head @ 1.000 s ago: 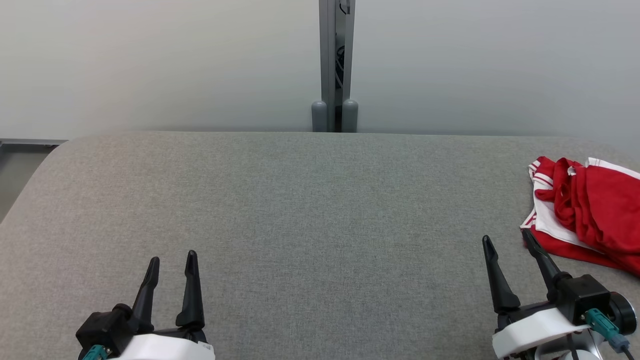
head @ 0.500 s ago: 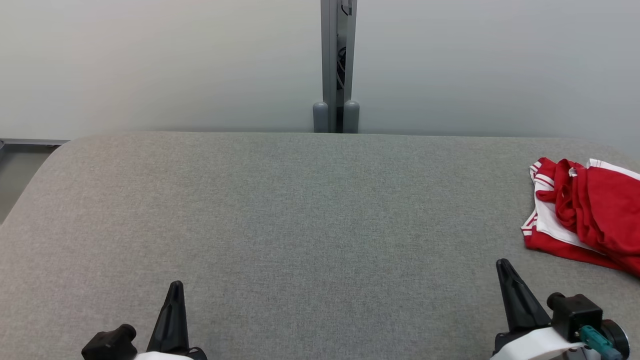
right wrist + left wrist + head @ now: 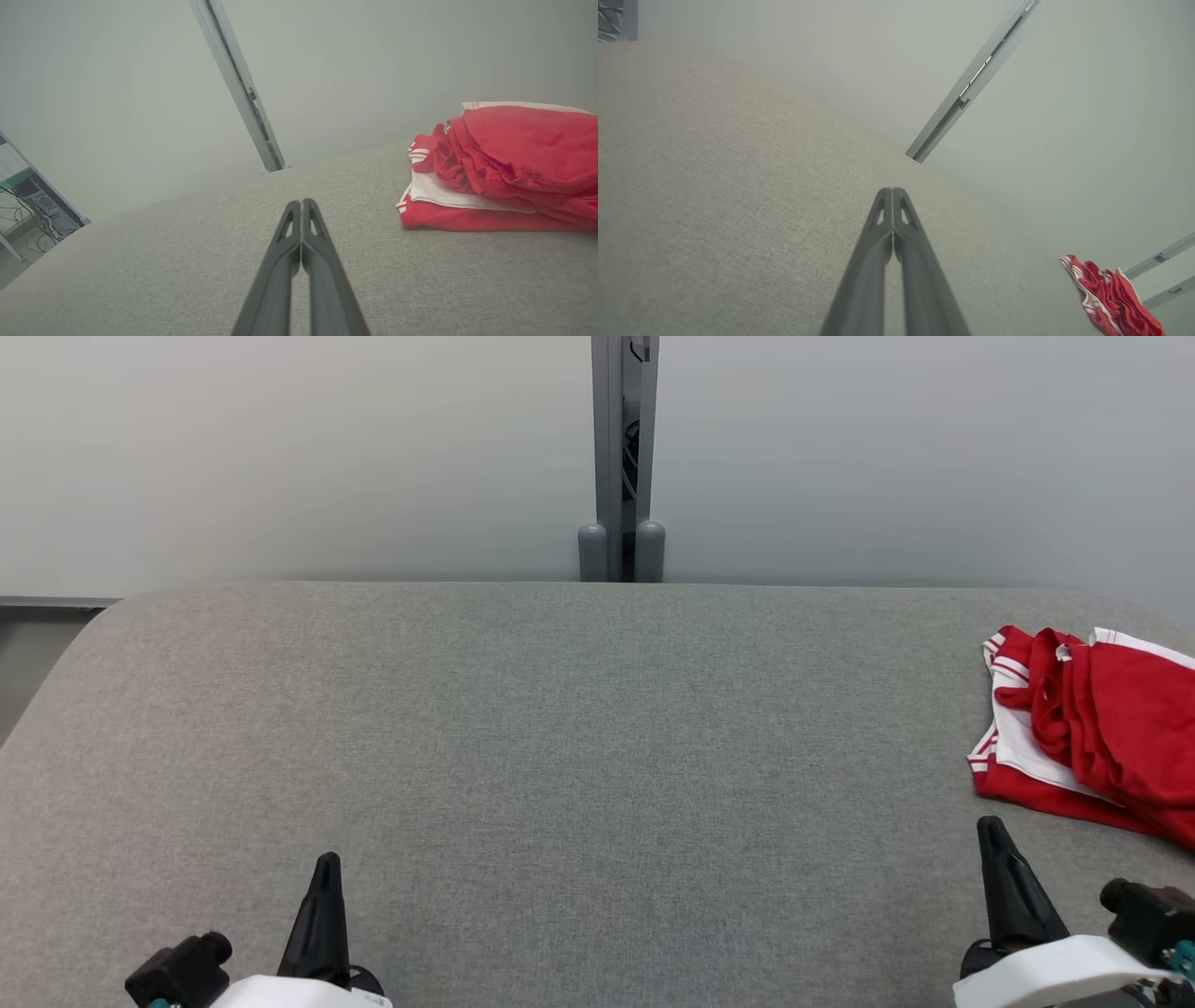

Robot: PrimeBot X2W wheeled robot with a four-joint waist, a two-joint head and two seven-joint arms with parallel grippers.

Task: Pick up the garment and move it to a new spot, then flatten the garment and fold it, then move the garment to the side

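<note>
Currently the garment (image 3: 1092,728), a red-and-white heap at 3 o'clock on the grey table (image 3: 560,728), looks soft, light and limp, so likely wants a pinch at its near striped hem, while left gripper (image 3: 327,868) (7 o'clock) and right gripper (image 3: 992,831) (5 o'clock) sit pressed together, empty.

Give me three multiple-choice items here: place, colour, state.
1. Where on the grey table does the garment lie?
A. centre
B. robot's right side
C. robot's left side

2. The garment's colours?
A. red and white
B. blue and white
C. all black

3. The left gripper and right gripper are?
A. both open
B. right shut on garment
C. both shut, empty

Answers: 1 B, it lies at the head view's right edge. 2 A, red cloth with white trim. 3 C, each wrist view shows it closed on nothing.
</note>
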